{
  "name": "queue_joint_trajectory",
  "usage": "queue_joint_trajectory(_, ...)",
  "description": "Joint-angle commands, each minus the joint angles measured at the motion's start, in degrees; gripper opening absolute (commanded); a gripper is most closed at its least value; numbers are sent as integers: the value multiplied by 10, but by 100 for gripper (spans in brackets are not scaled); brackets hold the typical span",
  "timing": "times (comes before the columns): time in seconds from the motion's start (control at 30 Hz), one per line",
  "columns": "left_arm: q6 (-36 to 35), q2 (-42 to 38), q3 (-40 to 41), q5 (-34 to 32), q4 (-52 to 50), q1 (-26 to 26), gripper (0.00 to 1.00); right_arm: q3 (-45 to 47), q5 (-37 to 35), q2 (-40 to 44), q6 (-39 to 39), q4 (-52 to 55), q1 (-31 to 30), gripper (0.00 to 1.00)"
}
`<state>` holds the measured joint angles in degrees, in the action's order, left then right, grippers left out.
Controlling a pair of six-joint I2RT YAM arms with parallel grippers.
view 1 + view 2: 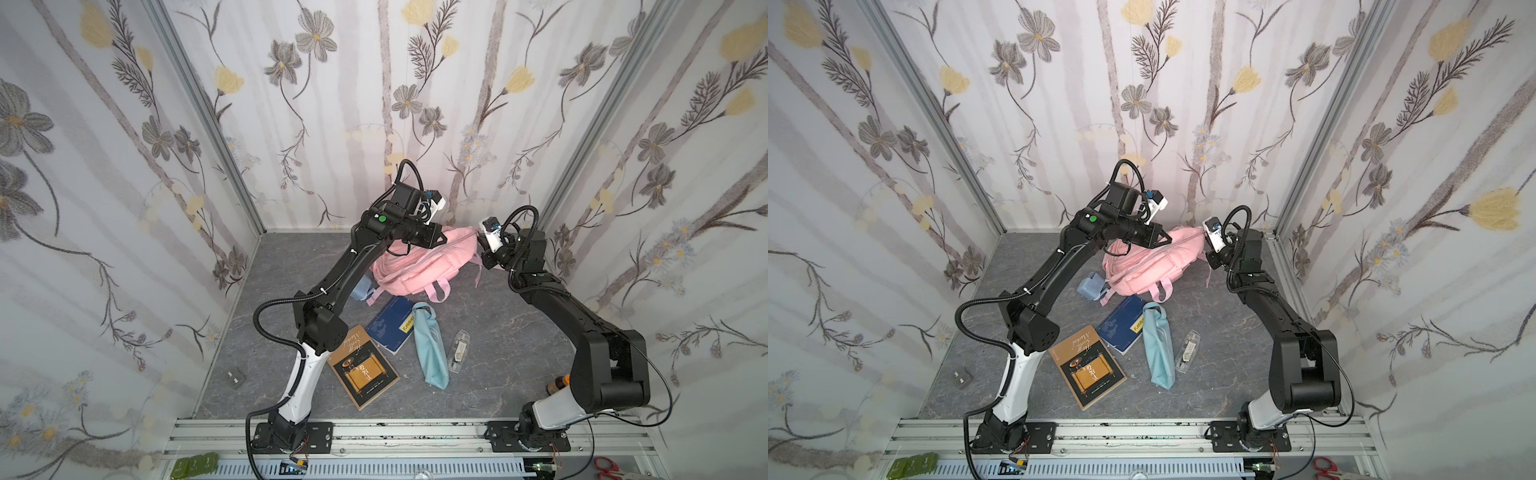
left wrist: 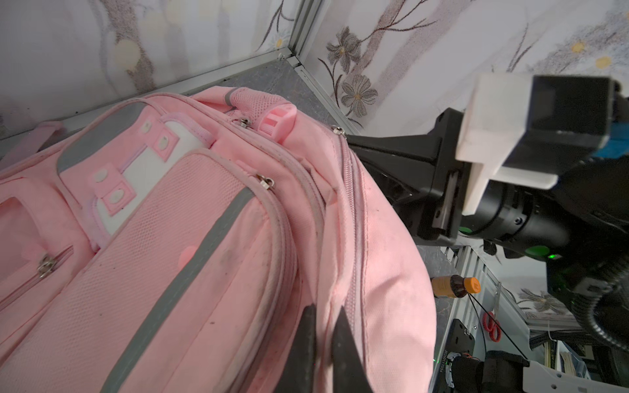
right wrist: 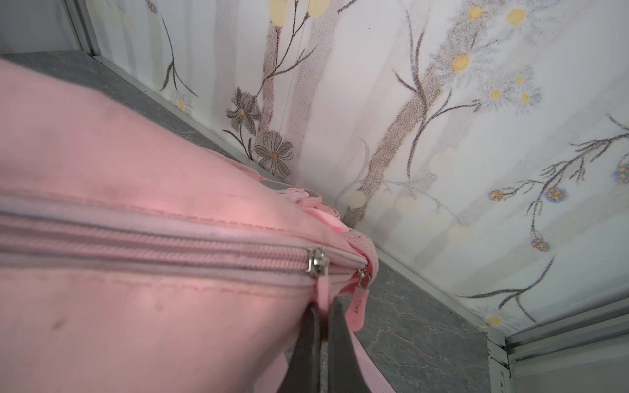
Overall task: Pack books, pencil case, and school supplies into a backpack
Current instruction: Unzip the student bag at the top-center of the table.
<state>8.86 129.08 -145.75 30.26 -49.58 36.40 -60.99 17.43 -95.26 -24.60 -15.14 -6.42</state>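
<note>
The pale-blue boxy item (image 1: pixel 360 289) is mostly tucked behind the left arm (image 1: pixel 332 282) in a top view. The pencil case (image 1: pixel 430 353) covers part of the navy book's (image 1: pixel 386 328) yellow label (image 1: pixel 406 324), and the lettering is too tiny to read. Can't make out what's in the clear case (image 1: pixel 459 349). The backpack (image 2: pixel 204 255) runs off the left wrist view's edges.

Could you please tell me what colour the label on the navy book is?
The label is yellow; clearest in a top view.
</note>
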Motion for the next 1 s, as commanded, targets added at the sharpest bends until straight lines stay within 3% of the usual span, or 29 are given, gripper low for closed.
queue_joint_trajectory(0.0,11,9,-14,-75,-15,2,0,11,-12,27,-17,-47,-16,0)
queue_joint_trajectory(0.33,34,23,-37,-130,-31,14,0,61,-26,126,2,-43,-80,1)
queue_joint_trajectory(0.47,35,26,-37,-98,-13,19,0,80,-23,142,100,-44,-64,8)
queue_joint_trajectory(0.53,38,26,-37,-87,-11,22,0,82,41,139,184,-54,-26,11)
queue_joint_trajectory(0.67,40,25,-37,-71,-5,24,0,77,224,90,365,-109,48,34)
queue_joint_trajectory(0.77,42,23,-37,-63,-2,25,0,58,284,49,449,-118,69,43)
queue_joint_trajectory(0.97,52,23,-30,-53,8,25,0,42,357,-16,570,-211,67,47)
